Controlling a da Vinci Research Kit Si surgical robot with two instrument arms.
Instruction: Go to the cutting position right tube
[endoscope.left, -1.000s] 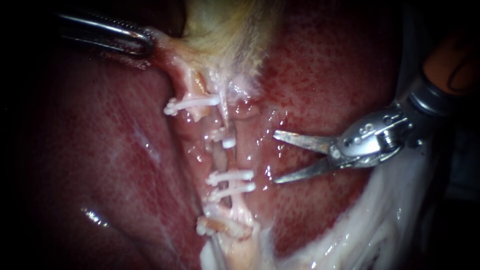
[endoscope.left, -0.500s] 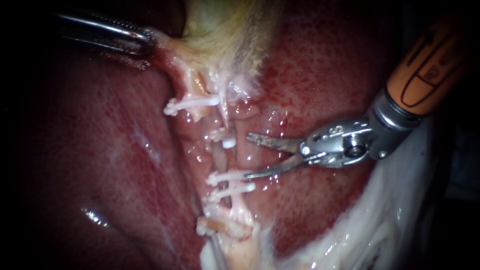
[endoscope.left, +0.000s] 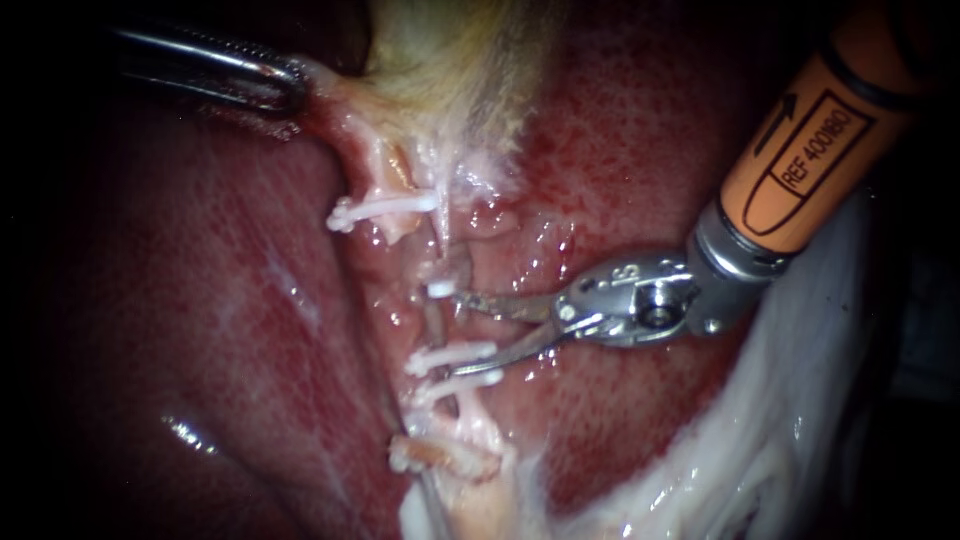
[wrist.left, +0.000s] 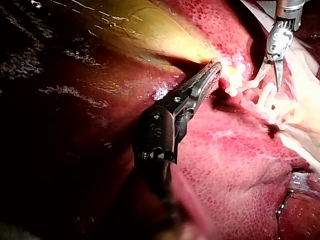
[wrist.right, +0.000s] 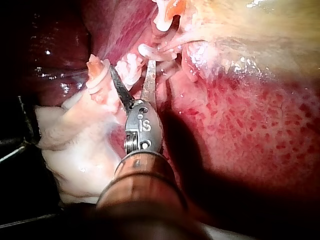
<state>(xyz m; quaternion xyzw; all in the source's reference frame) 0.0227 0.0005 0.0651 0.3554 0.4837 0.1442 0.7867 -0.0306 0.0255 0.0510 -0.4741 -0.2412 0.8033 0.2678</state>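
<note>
Right instrument blades parted, seemingly astride the tube; wrist view shows left instrument clamping gallbladder.

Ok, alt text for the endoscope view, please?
The right instrument, blades open, reaches a tube between white clips, over red liver. At upper left, the left instrument grips pale tissue beneath the yellowish gallbladder.

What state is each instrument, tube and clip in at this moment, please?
left instrument: jaws shut on the edge of the gallbladder.
right instrument: blades open, tips at the right tube.
right tube: uncut between its clips.
clips: shut across the tube.
</note>
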